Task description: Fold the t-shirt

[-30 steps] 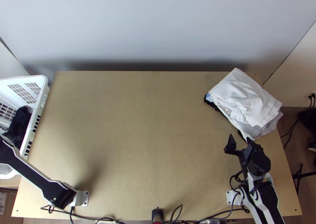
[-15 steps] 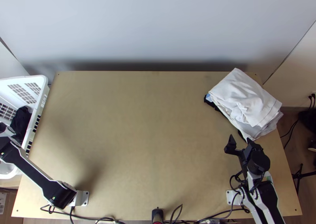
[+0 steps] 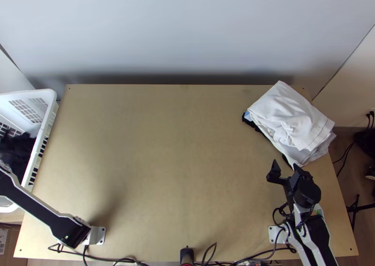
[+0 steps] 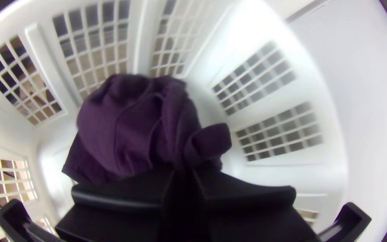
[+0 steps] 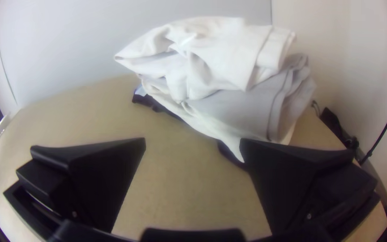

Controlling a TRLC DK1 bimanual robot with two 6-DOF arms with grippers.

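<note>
Your left hand [image 4: 182, 173] is down in the white basket [image 3: 50, 110], its two fingers drawn together and clamped on the near edge of a purple garment [image 4: 135, 130], which looks almost black from above. That is most likely your t-shirt: it lies bunched inside the basket, and you can't tell sleeve from hem in it. Take twelve as the far edge of the desk [image 3: 178, 148] and its middle as the clock's centre, and you have this basket at about nine o'clock, by the desk's side. Across at three, your right hand [image 5: 193, 142] has its fingers wide apart with nothing between them. Just beyond it, at two, a pile of white and grey cloth [image 3: 286, 118] lies folded, rather loosely, over a dark piece [image 5: 151, 102] that peeps out at its edge. As for progress, you have the grip, and no fold is made in this garment. By my reckoning you still need to lift it clear of the rim, lay it on the desk, spread it flat, then fold it and perhaps add it to the pile. Watch that a single pinch of bunched cloth doesn't slip, or snag on the basket as you raise it.
</note>
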